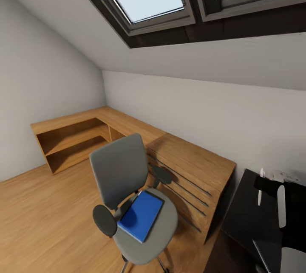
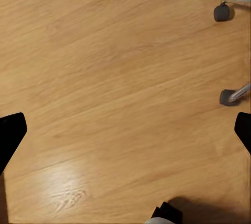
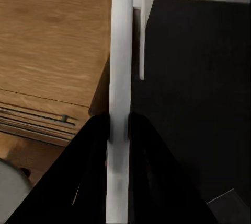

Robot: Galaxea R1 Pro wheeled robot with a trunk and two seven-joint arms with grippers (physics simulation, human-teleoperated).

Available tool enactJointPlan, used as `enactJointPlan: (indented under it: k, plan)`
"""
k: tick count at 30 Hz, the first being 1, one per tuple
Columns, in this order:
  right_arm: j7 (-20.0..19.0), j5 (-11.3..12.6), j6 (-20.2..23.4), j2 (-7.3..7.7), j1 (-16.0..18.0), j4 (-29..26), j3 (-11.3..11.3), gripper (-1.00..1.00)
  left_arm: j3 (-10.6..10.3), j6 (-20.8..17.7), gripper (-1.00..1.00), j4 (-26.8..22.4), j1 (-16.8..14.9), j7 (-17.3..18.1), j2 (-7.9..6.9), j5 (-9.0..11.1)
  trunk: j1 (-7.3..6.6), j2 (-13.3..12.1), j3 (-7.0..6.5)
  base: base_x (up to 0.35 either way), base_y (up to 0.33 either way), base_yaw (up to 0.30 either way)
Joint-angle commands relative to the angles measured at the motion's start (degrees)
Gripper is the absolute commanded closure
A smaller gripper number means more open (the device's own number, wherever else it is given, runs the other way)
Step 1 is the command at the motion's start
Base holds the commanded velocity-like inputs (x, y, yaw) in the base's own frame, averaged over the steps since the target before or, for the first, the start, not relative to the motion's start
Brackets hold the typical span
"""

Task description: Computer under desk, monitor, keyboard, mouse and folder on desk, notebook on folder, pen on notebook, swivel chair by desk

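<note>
While your right end effector (image 3: 119, 130) is clenched on a thin white slab (image 3: 120, 51), held edge-on over the dark desk (image 1: 244, 222), I can't tell which item it is. The blue folder (image 1: 141, 215) lies flat on the swivel chair (image 1: 119, 167) seat, off to that end effector's left. Its long axis slants from the chair's far armrest towards the near one. Your left end effector (image 2: 125, 130) hangs released over the floor (image 2: 104, 78) beside the chair's castors (image 2: 222, 12). It looks the nearer one for the folder.
</note>
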State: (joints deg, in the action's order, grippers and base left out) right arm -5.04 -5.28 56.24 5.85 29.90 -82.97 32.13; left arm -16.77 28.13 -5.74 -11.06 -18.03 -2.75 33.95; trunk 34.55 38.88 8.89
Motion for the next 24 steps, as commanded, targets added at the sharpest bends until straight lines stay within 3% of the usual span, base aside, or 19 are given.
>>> enactJointPlan:
  k: [1,10,16,19,24]
  plan:
    - [-0.7,-0.5,0.3,-0.02,0.1,0.0,0.1,1.0,-0.5,0.4,-1.0,-0.1,0.0,-0.4,-0.03,0.2,0.02,0.1,0.1,0.0,0.0,-0.297]
    - [-0.3,-0.6,0.2,-0.05,0.1,2.1,-0.2,1.0,-0.4,3.2,-1.0,0.1,0.0,-0.5,0.02,0.4,0.02,0.1,0.1,0.0,0.0,-0.297]
    - [1.5,-0.6,-0.2,-0.09,0.1,6.1,-0.7,1.0,-0.4,9.9,-1.0,1.6,0.0,-0.5,0.22,0.5,0.02,0.1,0.1,0.0,0.0,-0.297]
    - [2.2,-0.6,-1.0,-0.12,0.1,8.4,-2.0,1.0,-0.4,13.1,-1.0,2.5,0.0,-0.5,0.71,0.5,0.02,0.1,0.1,0.0,0.0,-0.297]
    - [2.5,-0.6,-3.5,-0.13,0.2,12.1,-3.8,1.0,-0.4,14.4,-1.0,3.0,0.0,-0.5,1.07,0.5,0.02,0.1,0.1,0.0,0.0,-0.297]
